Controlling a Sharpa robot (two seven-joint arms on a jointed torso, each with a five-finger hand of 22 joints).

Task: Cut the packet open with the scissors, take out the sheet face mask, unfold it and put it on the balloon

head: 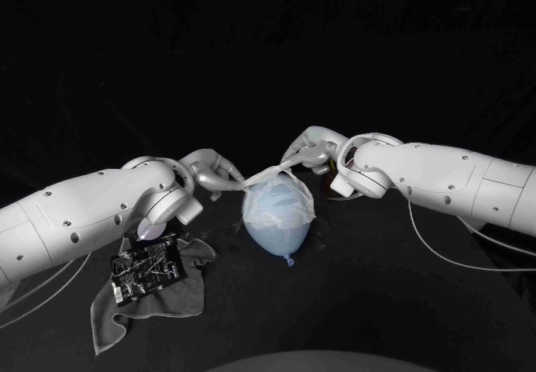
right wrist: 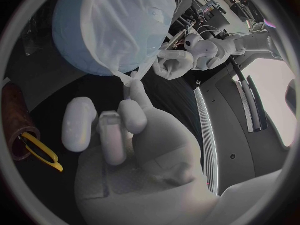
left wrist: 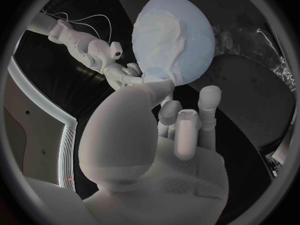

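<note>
Head view: my left robot hand (head: pixel 214 172) and right robot hand (head: pixel 310 153) each pinch an edge of the mask (head: pixel 277 198), draped over the balloon (head: pixel 280 236) on the counter (head: pixel 379 294). The packet (head: pixel 149 267) lies on a cloth (head: pixel 179 298) by my left arm.

Left wrist view: mask (left wrist: pixel 159 40) on balloon (left wrist: pixel 194 30).

Right wrist view: my fingers (right wrist: pixel 133 116) pinch a mask strand. Yellow-handled scissors (right wrist: pixel 40 152) sit in a brown holder (right wrist: pixel 12 115).

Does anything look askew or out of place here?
The sheet mask sits wrinkled and bunched on the balloon, its far edge pulled into a taut strand between the left hand and right hand, which both pinch it. The balloon's near end is bare.
</note>
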